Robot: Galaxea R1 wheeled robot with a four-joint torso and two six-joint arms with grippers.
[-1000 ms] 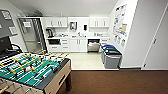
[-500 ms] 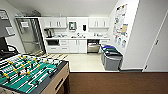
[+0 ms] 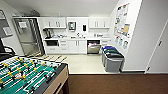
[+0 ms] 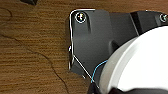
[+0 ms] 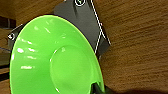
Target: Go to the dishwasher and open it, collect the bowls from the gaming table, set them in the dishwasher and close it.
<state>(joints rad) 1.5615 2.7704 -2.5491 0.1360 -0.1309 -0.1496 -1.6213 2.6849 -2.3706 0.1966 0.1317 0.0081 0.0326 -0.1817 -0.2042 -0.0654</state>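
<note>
A light green bowl (image 5: 55,57) shows large in the right wrist view, carried above the brown wood-look floor (image 5: 135,50), with a dark fingertip (image 5: 98,88) at its rim. The dishwasher (image 3: 93,47) is far ahead in the head view, in the white kitchen row. Its steel front shows below a dark opening with something pinkish in it. In the left wrist view a round pale grey shape (image 4: 140,65) lies over the dark robot plate, and I cannot tell what it is. The gaming table is in view at the lower left, and the orange-red bowl is out of view.
A green-field table-football table (image 3: 27,75) with rods stands close at the lower left. Grey bins (image 3: 112,58) stand along the right wall before the kitchen. A steel fridge (image 3: 28,37) is at the left and a door (image 3: 160,52) at the right. Brown floor (image 3: 117,83) lies ahead.
The whole head view has shifted slightly, so the camera has moved a little. The things themselves have not visibly moved.
</note>
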